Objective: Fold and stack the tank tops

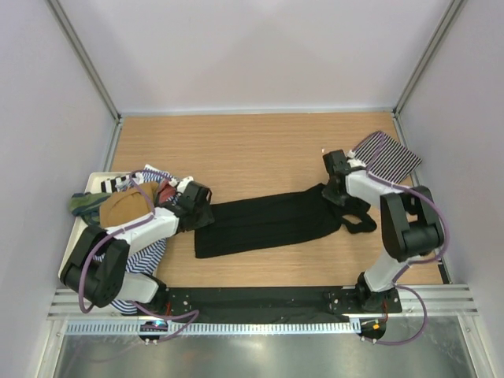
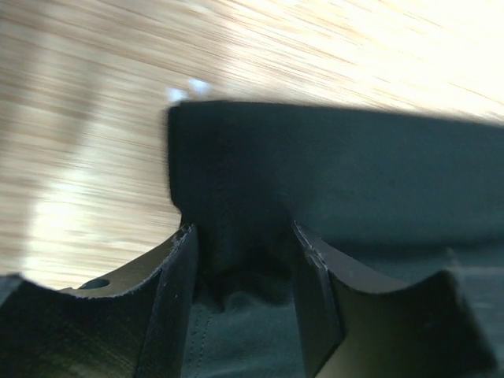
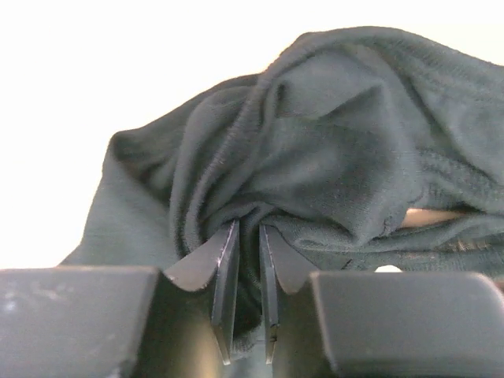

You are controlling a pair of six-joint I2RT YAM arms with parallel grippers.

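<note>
A plain black tank top (image 1: 268, 220) lies stretched left to right across the wooden table. My left gripper (image 1: 198, 206) sits on its left end. In the left wrist view the jaws (image 2: 244, 236) stand apart, open, with black cloth (image 2: 354, 173) bunched between them. My right gripper (image 1: 335, 187) is at the top's right end. In the right wrist view it (image 3: 246, 228) is shut on a gathered fold of the black cloth (image 3: 339, 134). A finely striped tank top (image 1: 387, 156) lies folded at the back right.
A white tray (image 1: 94, 183) at the left holds a pile of tops: tan (image 1: 122, 209), green (image 1: 81, 203), blue-and-white striped (image 1: 146, 256) hanging over its near edge. Grey walls close in the table on three sides.
</note>
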